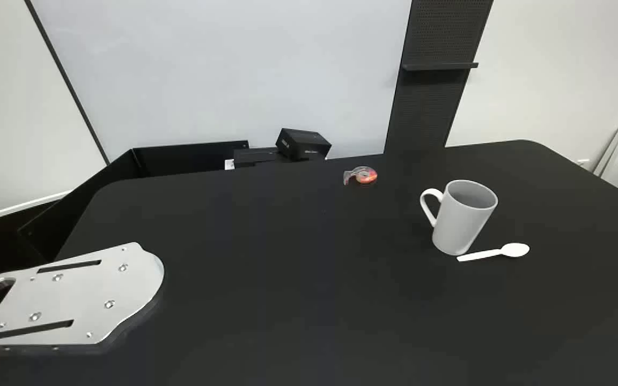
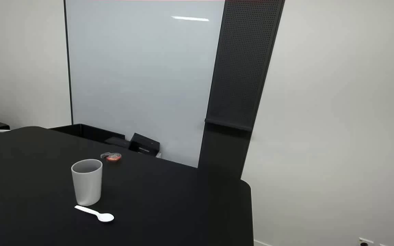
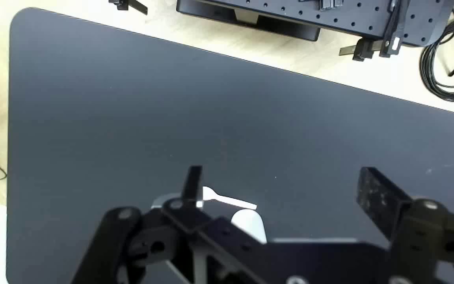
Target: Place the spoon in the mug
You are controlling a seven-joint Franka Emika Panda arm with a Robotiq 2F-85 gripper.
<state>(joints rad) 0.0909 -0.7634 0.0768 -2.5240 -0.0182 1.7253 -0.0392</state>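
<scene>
- The spoon (image 1: 494, 252) lies flat on the table (image 1: 298, 279), just beside the foot of the mug (image 1: 462, 220). Its handle end is nearest to the mug, and its bowl points away. Whether the two touch, I cannot tell.
- The claw (image 3: 282, 173) has its fingers wide apart and holds nothing. It seems to be well above the mug.
- In my judgement, the grasp is the first risk: the spoon is thin and low, so the fingers could pass over it or press against the table.
- The second risk is the mug. Because the spoon's handle end is so near, a wide finger that comes down there could push or tip it.
- Later, a spoon carried sideways may catch on the mug's rim and drop outside.
- The table is black and looks smooth, so the spoon may slide when it is touched.
- Beyond the mug, near the table's edge, is a see-through tape holder (image 1: 365, 175); well apart, on the mug's loop-handle side, lies a slotted grey plate (image 1: 73, 295).
- Behind the mug, past the table, stand a perforated panel (image 1: 438, 96) and a pale board (image 1: 223, 69).
</scene>
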